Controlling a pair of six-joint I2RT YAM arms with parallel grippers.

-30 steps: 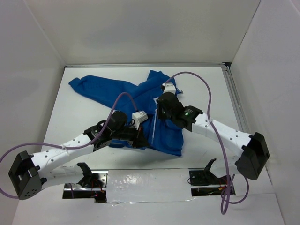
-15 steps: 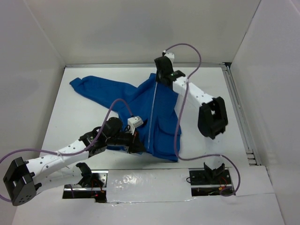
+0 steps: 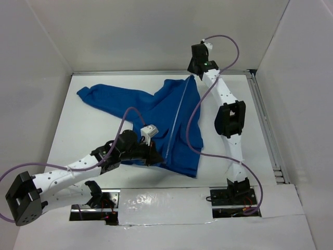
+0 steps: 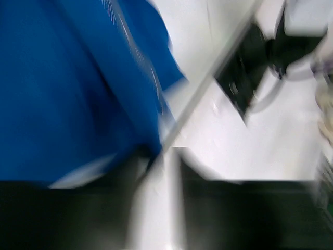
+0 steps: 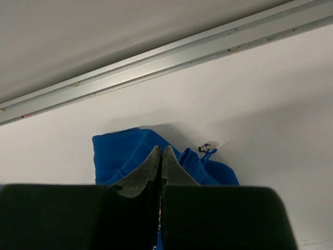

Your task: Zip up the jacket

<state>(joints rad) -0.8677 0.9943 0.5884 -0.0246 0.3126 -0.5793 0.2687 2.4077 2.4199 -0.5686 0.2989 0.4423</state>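
Blue fabric jacket (image 3: 156, 107), largest soft item, lying on white table (image 3: 88, 140), one sleeve (image 3: 104, 99) thrown out to far left, body at centre, collar drawn up to far edge. Left gripper (image 3: 156, 155): low at near hem, just beside bottom end of zip (image 3: 177, 117); wrist view smeared, jaws seemingly narrow, hold on hem not determinable. Zip itself: pale line running unbroken from hem to collar, appearing closed along visible length; task judged near finish. Right gripper (image 3: 193, 74): at collar top, arm stretched far; in wrist view fingers pressed tight together with blue cloth bunched at tips, apparently pinching collar or zip pull, which of the two not clear. Small dark toggle (image 5: 206, 149) just right of fingertips. Metal rail (image 5: 171, 54) along far wall close behind. Risks, judged: hem slipping free at left if anchor loose, letting whole garment slide toward rail instead of taking tension; cloth or lining snagging in slider near collar under skewed pull; overreach of extended right arm against wall. Brands, labels, writing: none legible in any view.
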